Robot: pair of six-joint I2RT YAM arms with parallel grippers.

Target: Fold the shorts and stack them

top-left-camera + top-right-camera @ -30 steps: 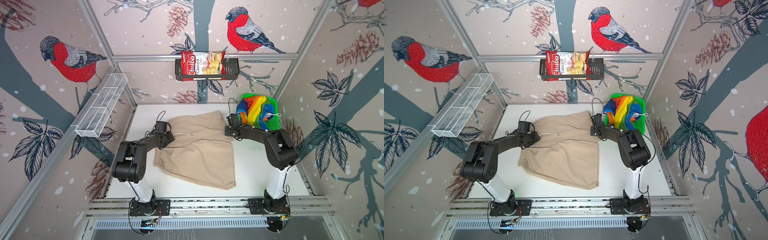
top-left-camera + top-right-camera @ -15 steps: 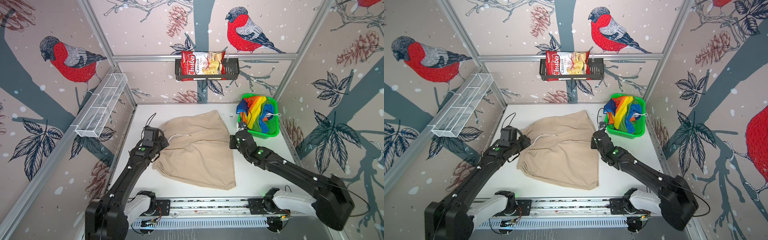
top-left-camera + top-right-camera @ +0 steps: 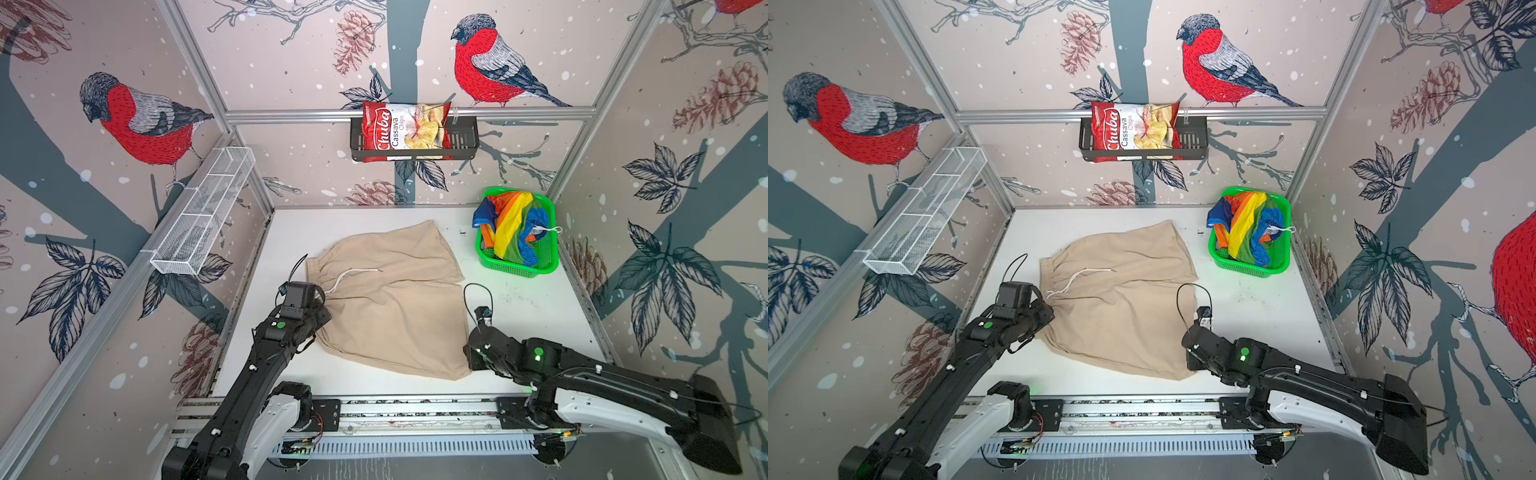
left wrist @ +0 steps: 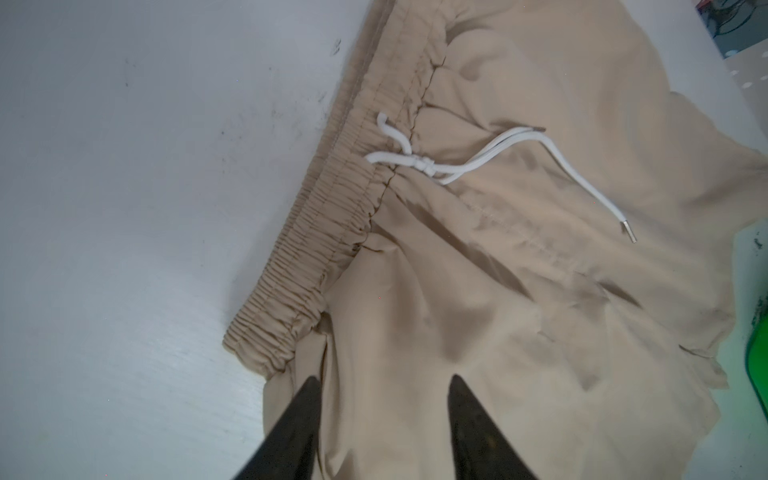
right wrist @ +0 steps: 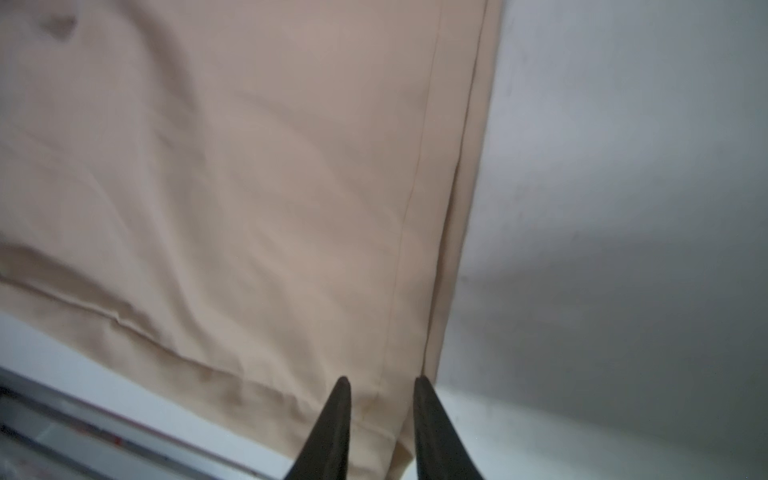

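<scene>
The beige shorts [image 3: 395, 299] [image 3: 1121, 299] lie flat on the white table, waistband to the left, white drawstring [image 4: 478, 162] loose on top. My left gripper [image 3: 327, 318] [image 3: 1051, 316] [image 4: 384, 378] hovers open over the near waist corner, fingers wide apart with cloth beneath them. My right gripper [image 3: 466, 363] [image 3: 1186, 357] [image 5: 382, 380] sits at the near hem corner of the beige shorts [image 5: 249, 187], its fingers a narrow gap apart over the hem. The rainbow shorts [image 3: 511, 224] [image 3: 1246, 224] lie crumpled in the green basket [image 3: 515, 272] at the back right.
A black wall rack holds a chips bag [image 3: 405, 131] on the back wall. A white wire shelf [image 3: 203, 212] hangs on the left wall. The metal rail [image 3: 415, 409] runs along the table's front edge, in front of both grippers. Walls enclose three sides.
Both arms have pulled back from the far edge of the beige shorts to its near edge, left to the waist corner, right to the hem corner. The shorts lie much as before.
</scene>
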